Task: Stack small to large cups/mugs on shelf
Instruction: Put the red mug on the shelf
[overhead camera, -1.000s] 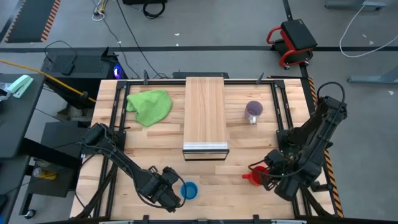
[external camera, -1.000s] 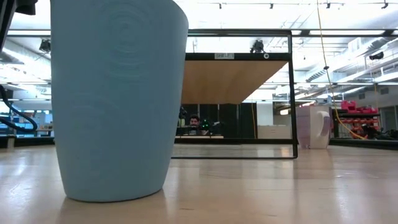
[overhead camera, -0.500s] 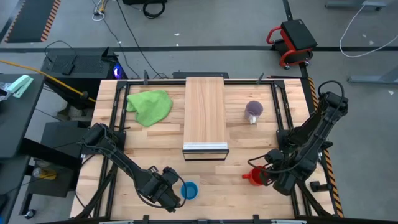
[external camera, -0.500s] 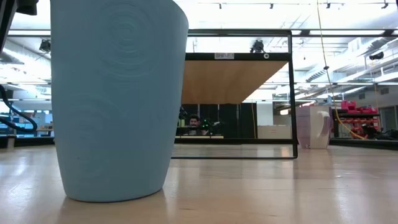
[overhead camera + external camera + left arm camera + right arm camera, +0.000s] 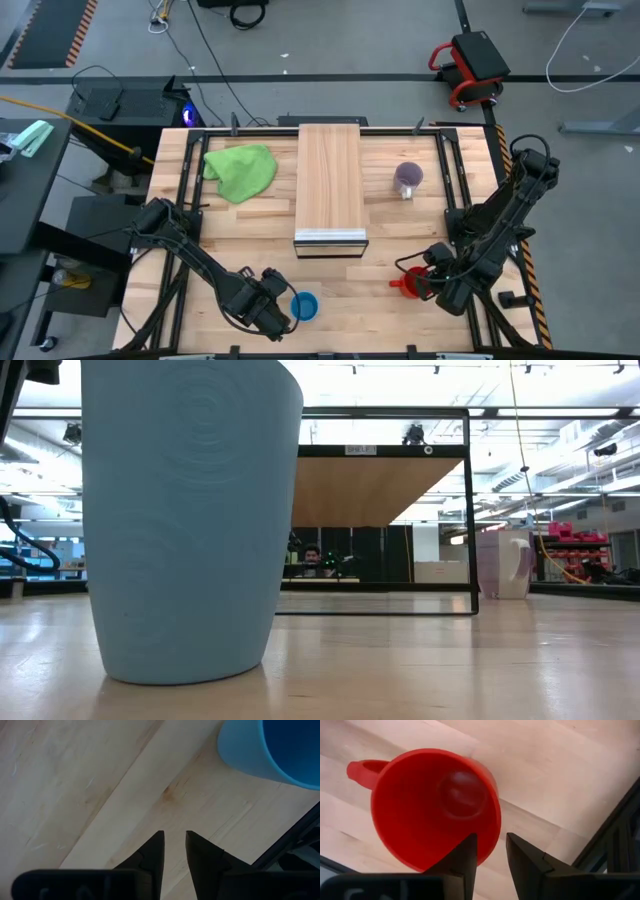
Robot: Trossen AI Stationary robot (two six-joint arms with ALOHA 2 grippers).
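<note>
R arm reaches low over the worktop's [image 5: 400, 240] near right corner; right tool [image 5: 489, 851] hangs above the red mug [image 5: 408, 284], fingers nearly together over its rim, nothing pinched. L arm lies along the near edge; left tool [image 5: 174, 849] sits beside the blue cup [image 5: 304, 306], fingers close together, empty. Purple-grey mug [image 5: 407, 179] stands right of the shelf [image 5: 331, 187]; green cloth [image 5: 241, 170] lies left of it. Shelf top is bare.
</note>
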